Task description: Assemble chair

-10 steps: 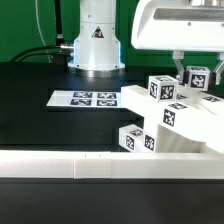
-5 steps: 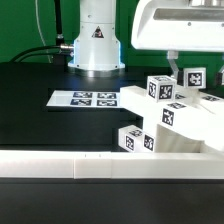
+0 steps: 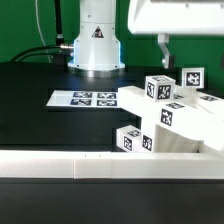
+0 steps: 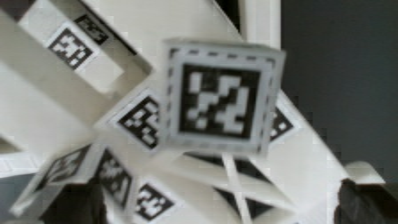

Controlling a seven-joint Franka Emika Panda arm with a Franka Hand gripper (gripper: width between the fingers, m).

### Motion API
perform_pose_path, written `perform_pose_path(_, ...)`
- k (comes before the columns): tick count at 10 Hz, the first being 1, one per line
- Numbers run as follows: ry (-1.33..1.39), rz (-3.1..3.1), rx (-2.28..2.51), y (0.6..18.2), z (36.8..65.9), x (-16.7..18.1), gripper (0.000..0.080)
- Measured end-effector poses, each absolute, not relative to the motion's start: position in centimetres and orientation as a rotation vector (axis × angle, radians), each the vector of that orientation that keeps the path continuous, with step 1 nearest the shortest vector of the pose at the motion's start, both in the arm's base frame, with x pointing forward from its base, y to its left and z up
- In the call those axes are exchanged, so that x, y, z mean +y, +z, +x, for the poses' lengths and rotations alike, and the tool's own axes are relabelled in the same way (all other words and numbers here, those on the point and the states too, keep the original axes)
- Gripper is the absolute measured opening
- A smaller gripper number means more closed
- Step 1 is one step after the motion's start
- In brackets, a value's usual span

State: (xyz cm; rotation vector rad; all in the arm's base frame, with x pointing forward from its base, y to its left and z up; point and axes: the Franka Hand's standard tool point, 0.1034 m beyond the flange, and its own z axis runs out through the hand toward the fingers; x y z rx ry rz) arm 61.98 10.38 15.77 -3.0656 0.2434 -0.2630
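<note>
The chair (image 3: 168, 118) stands at the exterior view's right as a cluster of joined white panels and blocks. Tagged cubes sit on top of it (image 3: 160, 88) and at its front (image 3: 135, 141). My gripper (image 3: 164, 52) hangs above the chair, apart from it, with one dark finger (image 3: 163, 48) showing. In the wrist view the chair's tagged block (image 4: 217, 98) fills the middle. The gripper (image 4: 210, 205) shows dark fingertips (image 4: 50, 208) far apart at both sides with nothing held between them.
The marker board (image 3: 85, 98) lies flat on the black table to the exterior view's left of the chair. A long white border rail (image 3: 90, 166) runs along the front. The robot's base (image 3: 96, 40) stands at the back.
My gripper has opened and risen a little at the chair's top cubes. Its fingertips were beside the top one a second ago and are still close to it. The chair has shifted slightly to the left.
</note>
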Motion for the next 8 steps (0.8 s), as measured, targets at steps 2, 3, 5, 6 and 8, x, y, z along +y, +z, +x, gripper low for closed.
perform_pose_path(2, -0.251, -3.049, 0.272, 15.9, 62.0, 9.8, 0.0648)
perform_pose_path(3, -0.248, -3.05, 0.27, 15.8, 61.9, 9.9, 0.0648)
perform_pose_path(5, -0.223, -3.022, 0.347, 14.9, 61.4, 9.4, 0.0648)
perform_pose_path(6, -0.203, -3.012, 0.38, 14.6, 61.1, 9.7, 0.0648)
perform_pose_path(8, -0.171, -3.003, 0.391, 14.1, 60.3, 11.0, 0.0648)
